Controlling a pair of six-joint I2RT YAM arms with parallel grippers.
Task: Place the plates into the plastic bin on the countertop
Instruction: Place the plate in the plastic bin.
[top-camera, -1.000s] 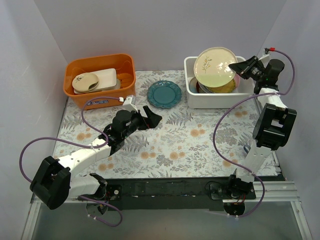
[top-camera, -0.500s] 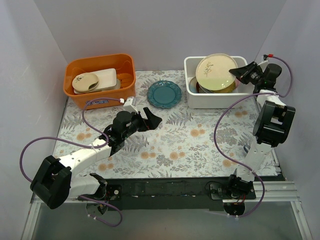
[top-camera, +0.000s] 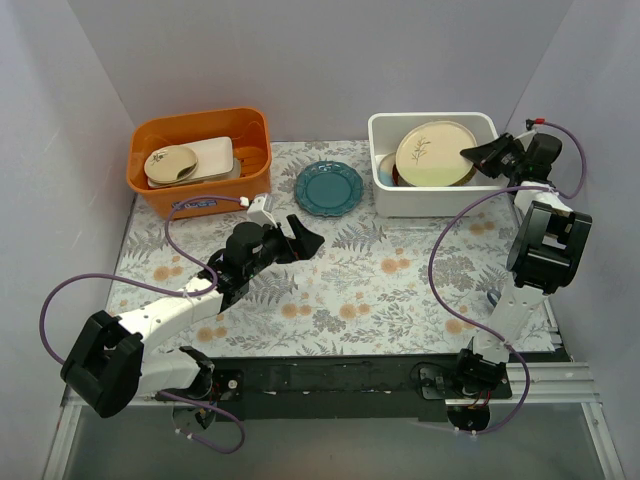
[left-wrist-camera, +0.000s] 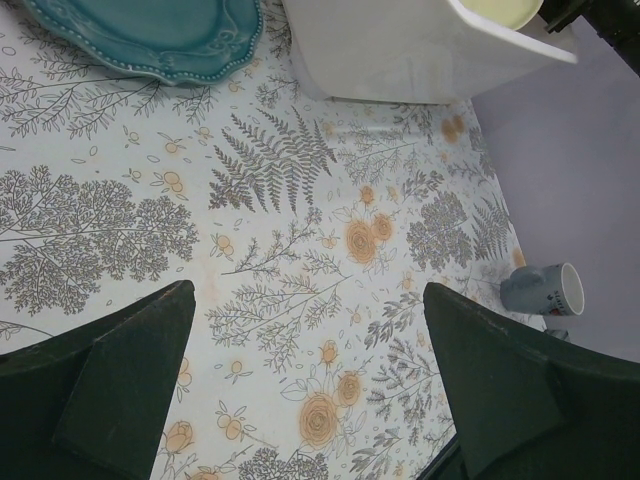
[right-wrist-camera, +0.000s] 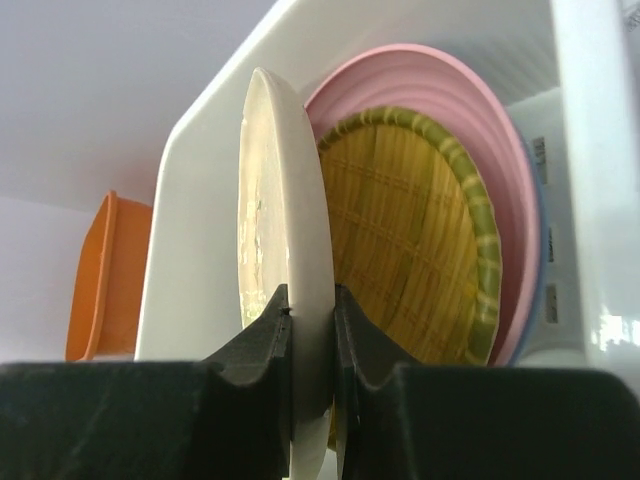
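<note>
The right gripper (top-camera: 487, 154) is clamped on the right rim of a round cream plate with a leaf sprig (top-camera: 434, 152), and the right wrist view shows its two black fingers (right-wrist-camera: 262, 335) pressed against either face of that plate's edge (right-wrist-camera: 300, 300). The plate sits inside the white rectangular plastic bin (top-camera: 430, 203) at the back right of the fern-and-flower patterned worktop (top-camera: 350, 290), lying over the plates already stacked there. Seen from the wrist, a yellow textured plate (right-wrist-camera: 420, 250) comes directly behind it, and a pink plate (right-wrist-camera: 440, 80) lies beyond that one, all within the bin's white walls (right-wrist-camera: 200, 180). A teal scalloped plate (top-camera: 329, 187) rests flat on the worktop just left of the bin. The left gripper (top-camera: 290, 228) hovers above the worktop a little in front of the teal plate, its fingers (left-wrist-camera: 120, 380) spread wide apart and holding nothing. An orange rectangular tub (top-camera: 200, 125) with cream dishes (top-camera: 190, 160) stands at the back left. A small grey-blue mug (left-wrist-camera: 540, 288) lies near the worktop's right edge.
</note>
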